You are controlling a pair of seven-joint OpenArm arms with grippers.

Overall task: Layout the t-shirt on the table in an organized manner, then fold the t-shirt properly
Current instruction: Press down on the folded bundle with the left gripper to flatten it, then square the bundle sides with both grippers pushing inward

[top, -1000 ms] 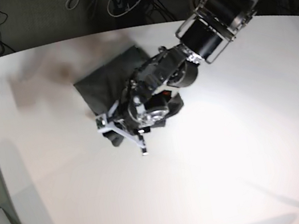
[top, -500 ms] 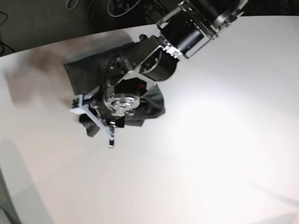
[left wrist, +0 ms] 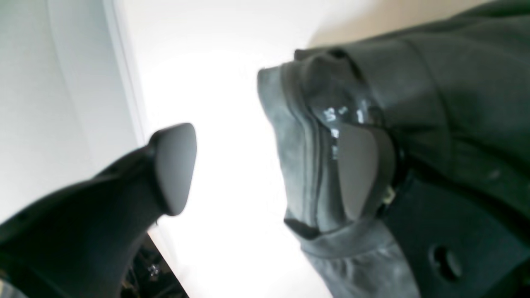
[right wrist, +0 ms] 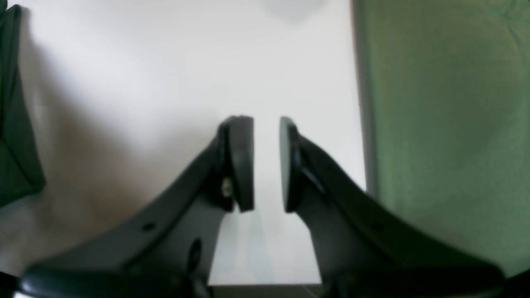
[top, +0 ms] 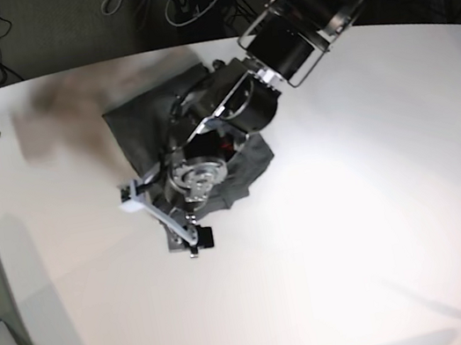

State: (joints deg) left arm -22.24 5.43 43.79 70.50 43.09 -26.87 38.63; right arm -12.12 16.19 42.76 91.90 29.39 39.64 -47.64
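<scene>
Charcoal t-shirt (top: 145, 120) lies bunched at eleven o'clock; left gripper (left wrist: 265, 169) has just sprung open, releasing it, folding unfinished.

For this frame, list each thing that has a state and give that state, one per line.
t-shirt: bunched and partly folded on itself, not laid flat; lying on the table, beneath one finger of the left gripper.
left gripper: jaws wide apart, nothing clamped between them.
right gripper: jaws slightly apart, empty, near the table's edge, away from the t-shirt.
table: carries the t-shirt.
</scene>
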